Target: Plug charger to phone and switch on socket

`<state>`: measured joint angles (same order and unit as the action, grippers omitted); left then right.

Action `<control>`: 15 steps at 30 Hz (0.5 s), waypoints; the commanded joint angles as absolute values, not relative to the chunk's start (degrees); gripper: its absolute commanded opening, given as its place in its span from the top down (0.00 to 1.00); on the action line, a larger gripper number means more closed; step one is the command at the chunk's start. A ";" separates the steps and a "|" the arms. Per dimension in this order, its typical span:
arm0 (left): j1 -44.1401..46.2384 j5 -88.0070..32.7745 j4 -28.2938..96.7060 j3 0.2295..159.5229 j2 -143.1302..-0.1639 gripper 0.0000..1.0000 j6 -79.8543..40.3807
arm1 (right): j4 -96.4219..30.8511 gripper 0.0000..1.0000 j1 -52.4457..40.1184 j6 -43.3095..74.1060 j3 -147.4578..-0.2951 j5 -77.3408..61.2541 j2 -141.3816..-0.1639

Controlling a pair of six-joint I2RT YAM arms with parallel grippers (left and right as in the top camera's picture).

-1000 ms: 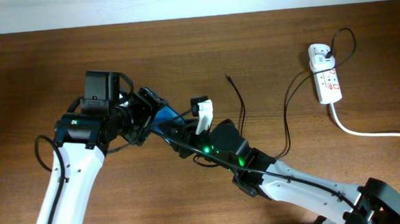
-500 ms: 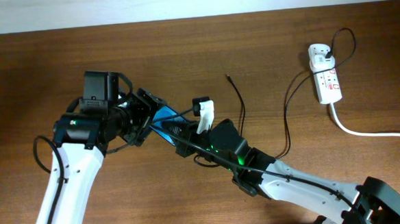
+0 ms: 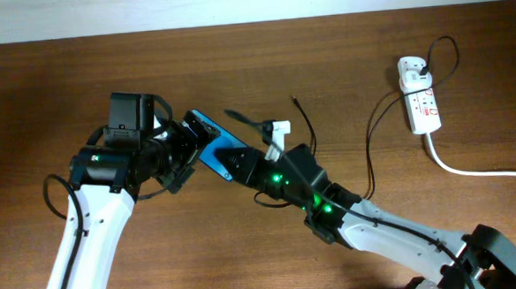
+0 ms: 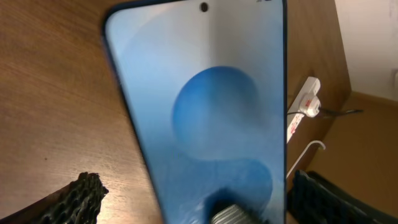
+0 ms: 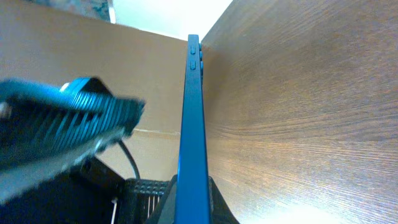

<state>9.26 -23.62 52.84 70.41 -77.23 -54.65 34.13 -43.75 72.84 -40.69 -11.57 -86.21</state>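
Observation:
The phone (image 3: 211,144), slim with a bright blue screen, is held off the table between both arms. My right gripper (image 3: 234,161) is shut on its lower end; in the right wrist view the phone (image 5: 191,118) stands edge-on, pinched in that gripper (image 5: 193,196). My left gripper (image 3: 186,150) is open, its fingers (image 4: 79,197) standing apart on either side of the phone (image 4: 205,106) without pressing it. The charger (image 3: 310,135), a thin black cable, lies on the table with its free tip behind the right wrist. It runs to the white socket (image 3: 419,96) at the far right.
A thick white cord (image 3: 476,170) runs from the socket to the right table edge. The socket (image 4: 304,106) also shows small in the left wrist view. A pale wall borders the table's far edge. The right arm crosses the front middle of the table.
The left gripper's jaws have opened wide and let go of the phone. The right gripper has shut on the phone's lower end and shifted up and right with it.

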 commanded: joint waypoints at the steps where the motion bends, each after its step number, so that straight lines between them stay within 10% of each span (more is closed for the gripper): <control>1: 9.39 -24.01 52.71 71.50 -76.27 0.01 -47.42 | 30.02 0.96 -40.80 82.32 -41.47 -16.43 -85.82; 15: 9.39 -24.47 52.77 71.50 -75.96 0.01 -46.59 | 25.23 0.96 -38.48 99.57 -41.47 -23.86 -85.82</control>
<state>9.26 -23.64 52.84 70.43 -77.25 -47.53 24.56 -38.74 89.27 -40.71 -20.71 -86.32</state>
